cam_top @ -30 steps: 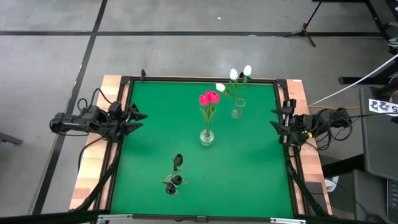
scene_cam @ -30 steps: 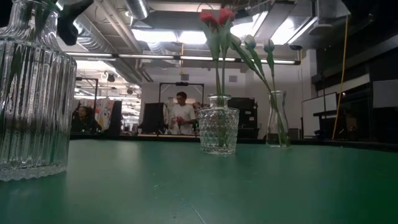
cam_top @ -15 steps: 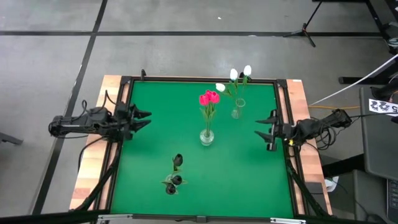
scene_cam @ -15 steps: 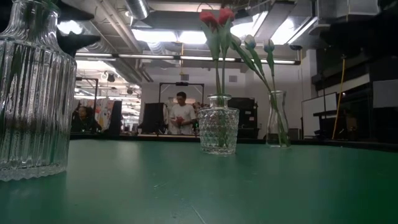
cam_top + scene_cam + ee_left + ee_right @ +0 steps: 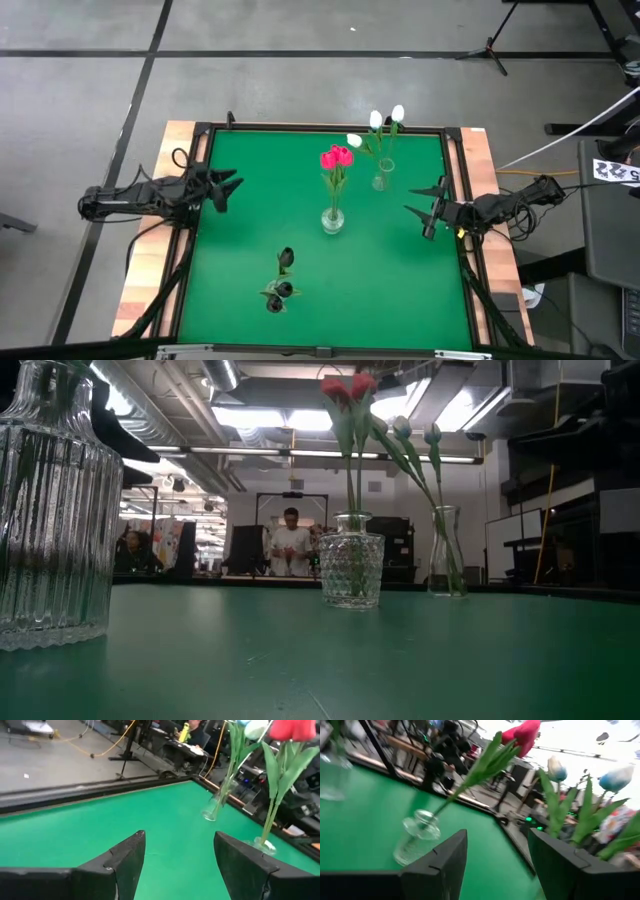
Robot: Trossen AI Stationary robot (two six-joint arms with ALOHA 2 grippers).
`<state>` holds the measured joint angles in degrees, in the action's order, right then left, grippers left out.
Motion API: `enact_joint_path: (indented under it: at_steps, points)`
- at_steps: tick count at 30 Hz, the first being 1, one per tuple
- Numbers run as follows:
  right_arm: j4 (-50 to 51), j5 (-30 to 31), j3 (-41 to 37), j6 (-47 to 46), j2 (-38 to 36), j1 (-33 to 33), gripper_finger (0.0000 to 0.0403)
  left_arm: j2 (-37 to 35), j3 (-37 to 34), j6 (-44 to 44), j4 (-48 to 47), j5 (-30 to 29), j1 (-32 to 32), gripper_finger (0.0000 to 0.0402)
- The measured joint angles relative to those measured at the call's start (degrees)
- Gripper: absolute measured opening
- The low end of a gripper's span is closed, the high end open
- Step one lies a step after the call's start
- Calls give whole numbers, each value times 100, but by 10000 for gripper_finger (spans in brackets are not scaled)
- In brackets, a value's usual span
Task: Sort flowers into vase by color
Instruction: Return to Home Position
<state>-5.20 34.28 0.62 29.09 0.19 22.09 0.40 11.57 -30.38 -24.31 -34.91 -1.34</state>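
My left gripper hangs open and empty at the table's left edge, my right gripper likewise at its right. The dark tulips stand near the front edge. Only the low view shows their ribbed vase, seemingly glass.

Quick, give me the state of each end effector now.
Left end effector: open, holding nothing.
Right end effector: open, holding nothing.

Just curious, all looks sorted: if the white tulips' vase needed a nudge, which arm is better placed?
Probably the right: the right gripper, open, sits near the white tulips' vase, while the left gripper, open, is farther off, beyond the pink tulips.
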Motion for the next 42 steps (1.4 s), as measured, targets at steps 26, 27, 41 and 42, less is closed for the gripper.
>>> enact_joint_path:
  at_steps: [26, 27, 41, 42]
  points:
    - [82, 217, -13, 389, 4, 0, 209, 0, 0, -185, -86, -29, 0, 230]
    - [84, 217, -13, 389, 4, 0, 209, 0, 0, -139, -86, -29, 0, 230]
    - [97, 217, -15, 386, 4, 0, 209, 0, 0, -78, -86, -29, 0, 230]
    - [97, 217, -15, 386, 4, 0, 209, 0, 0, -74, -85, -29, 0, 230]
